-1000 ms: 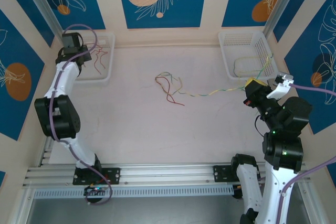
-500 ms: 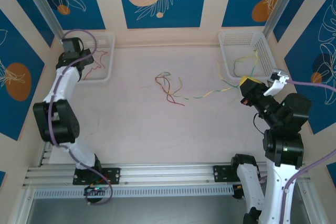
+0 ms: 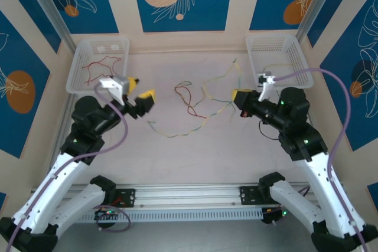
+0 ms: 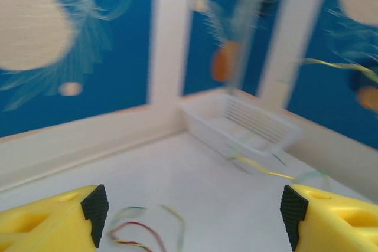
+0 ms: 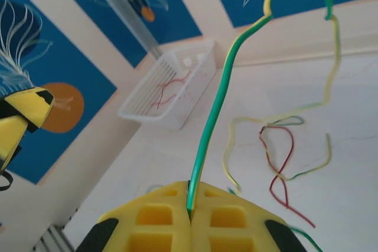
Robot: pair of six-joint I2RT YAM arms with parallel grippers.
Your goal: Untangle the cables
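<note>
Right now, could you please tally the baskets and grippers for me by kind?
Baskets: 2 (left basket, right basket)
Grippers: 2 (left gripper open, right gripper shut on a green cable)
Total: 4

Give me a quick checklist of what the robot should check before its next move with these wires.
1. Right end effector gripping a green-yellow cable: ok, shut on it.
2. Left end effector free to grab: ok, open and empty.
3. Red cable separated from green-yellow ones: not ok, they cross mid-table.
4. Held cable free of that tangle: cannot tell.
5. Baskets sorted by colour: ok, left basket holds red, right basket yellow-green.
</note>
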